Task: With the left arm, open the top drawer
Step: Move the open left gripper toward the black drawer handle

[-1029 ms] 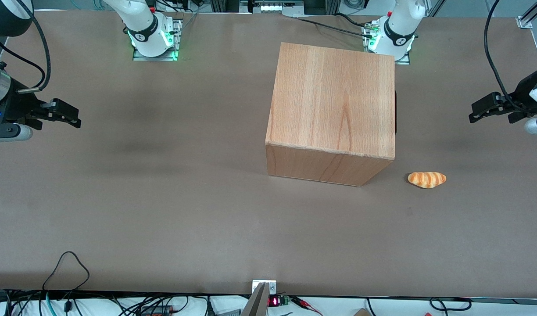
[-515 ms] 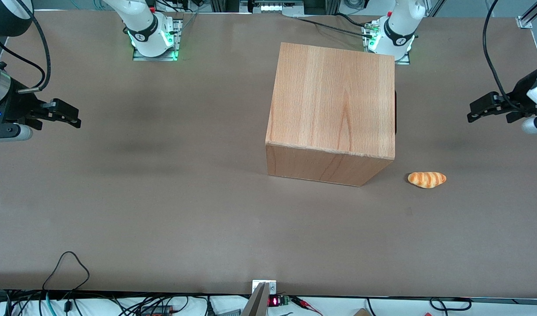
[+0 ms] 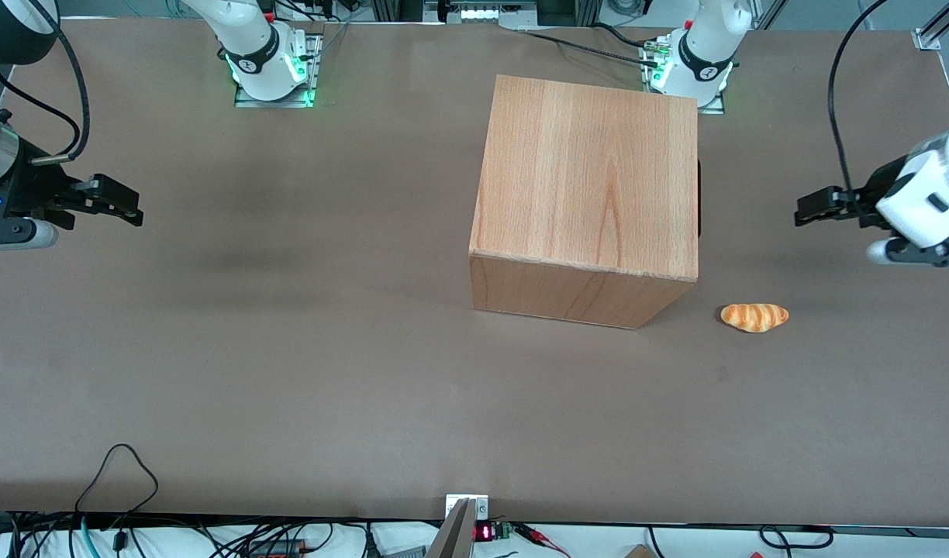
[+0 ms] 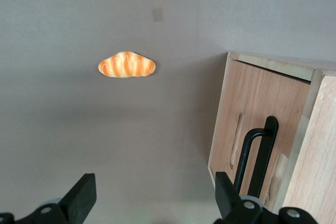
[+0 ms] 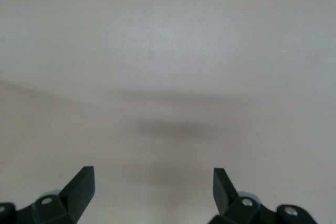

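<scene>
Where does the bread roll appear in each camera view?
Front view: roll lies on the table beside the cabinet, nearer the camera than the open hand.
Left wrist view: roll beside the cabinet.
Right wrist view: absent.
Shared landmark: the cabinet.

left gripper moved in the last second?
Yes. The left gripper, open, has shifted toward the wooden cabinet in the front view, closing part of the gap while the cabinet and the bread roll stayed put.
</scene>
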